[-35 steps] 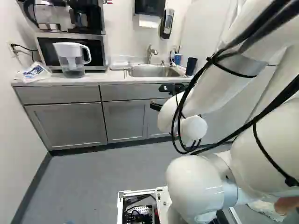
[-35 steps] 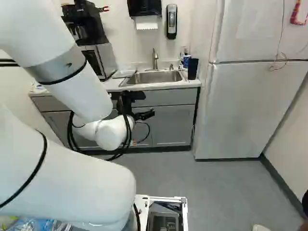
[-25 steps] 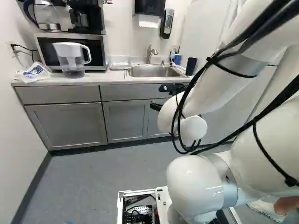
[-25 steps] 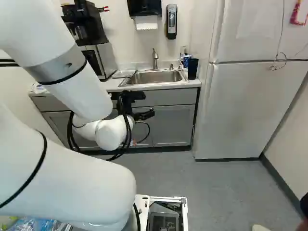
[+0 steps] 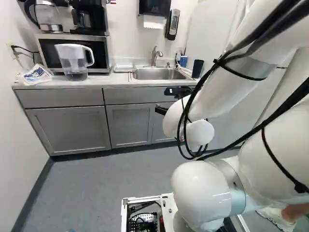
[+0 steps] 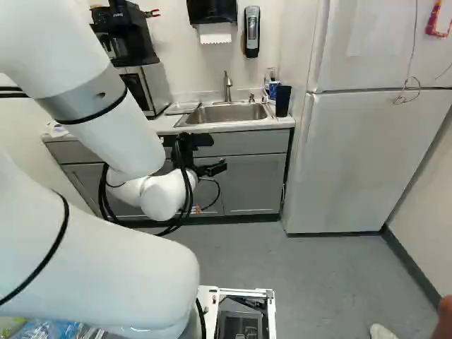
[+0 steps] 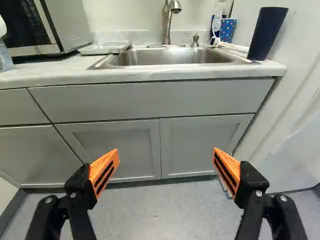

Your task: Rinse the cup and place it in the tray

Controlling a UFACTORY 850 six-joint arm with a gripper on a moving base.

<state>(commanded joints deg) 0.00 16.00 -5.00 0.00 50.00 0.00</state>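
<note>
In front of the sink cabinet, my gripper point(image 6: 212, 168) hangs below counter height in the right base view. The wrist view shows the gripper point(image 7: 166, 152) open, its orange pads wide apart with nothing between them. Ahead of it and higher, a dark blue cup point(image 7: 268, 33) stands on the counter at one end of the sink point(image 7: 170, 58). A blue dotted cup point(image 7: 227, 30) is behind the sink's corner, near a white brush. A low white tray point(image 7: 104, 47) lies on the counter at the sink's other end, beside the microwave. The faucet point(image 7: 169, 20) rises behind the basin.
A water pitcher point(image 5: 74, 61) stands before the microwave point(image 5: 48, 48), with a plastic bag point(image 5: 36, 75) near the wall. The counter edge point(image 7: 150, 75) and cabinet fronts face the gripper. A white refrigerator point(image 6: 360, 162) stands beside the counter. A soap dispenser point(image 6: 251, 32) hangs above.
</note>
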